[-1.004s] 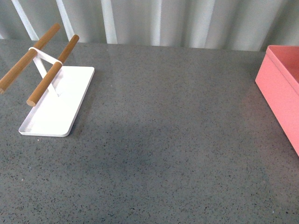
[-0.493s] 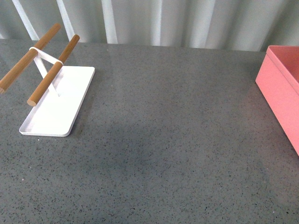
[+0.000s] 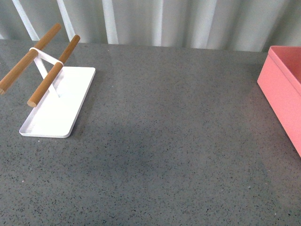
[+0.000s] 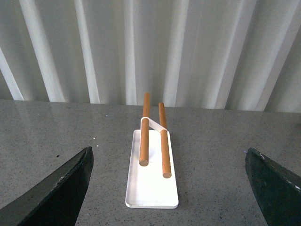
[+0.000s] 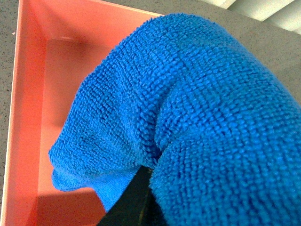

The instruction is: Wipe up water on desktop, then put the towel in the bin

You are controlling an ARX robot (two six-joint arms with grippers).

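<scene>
Directly above open bin (image 5: 28, 94), bunched towel (image 5: 188, 117)

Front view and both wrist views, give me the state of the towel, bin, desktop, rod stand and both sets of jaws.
towel: bunched up, gripped by the right gripper above the bin.
bin: open-topped, the visible inside bare.
desktop: no water visible.
rod stand: upright, nothing on its rods.
left gripper: jaws wide open, holding nothing.
right gripper: jaws shut on the towel.
</scene>
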